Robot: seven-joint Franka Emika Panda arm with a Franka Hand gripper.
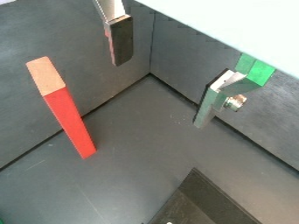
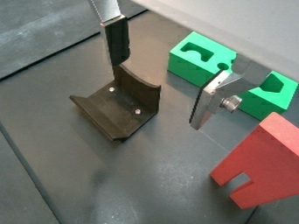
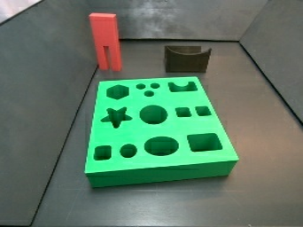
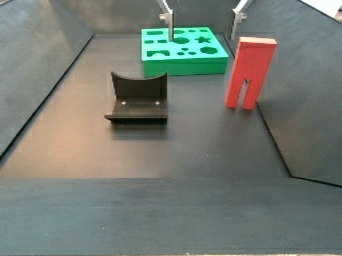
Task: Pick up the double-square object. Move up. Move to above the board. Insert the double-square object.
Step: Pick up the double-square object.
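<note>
The double-square object is a tall red-orange block that stands upright on the dark floor, its slotted end down. It also shows in a side view and in both wrist views. The green board lies flat with its shaped holes up, and also shows in a side view and in a wrist view. My gripper is open and empty, up above the floor between the block and the dark fixture and well apart from the block. Its fingers show in both wrist views.
The dark fixture with a curved upright stands on the floor beside the board, also in a side view and a wrist view. Grey walls close in the floor on the sides.
</note>
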